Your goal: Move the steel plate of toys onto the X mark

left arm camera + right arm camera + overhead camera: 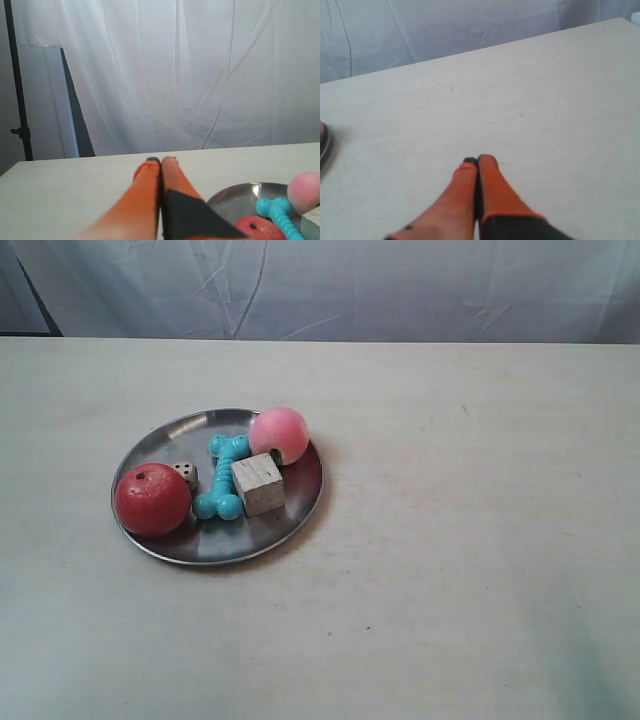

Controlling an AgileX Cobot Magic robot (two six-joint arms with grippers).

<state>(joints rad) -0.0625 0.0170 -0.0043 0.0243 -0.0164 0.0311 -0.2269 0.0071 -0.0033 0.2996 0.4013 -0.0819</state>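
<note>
The steel plate lies left of centre on the cream table. It carries a red apple, a beige die, a turquoise bone, a wooden cube and a pink peach. Neither arm shows in the exterior view. My left gripper is shut and empty, held high and well away from the plate. My right gripper is shut and empty over bare table, well apart from the plate's edge. I cannot make out the X mark; only tiny dark specks show on the tabletop.
A pale creased curtain hangs behind the table's far edge. A dark stand rises beyond the table in the left wrist view. Bare tabletop stretches from the plate toward the exterior view's right.
</note>
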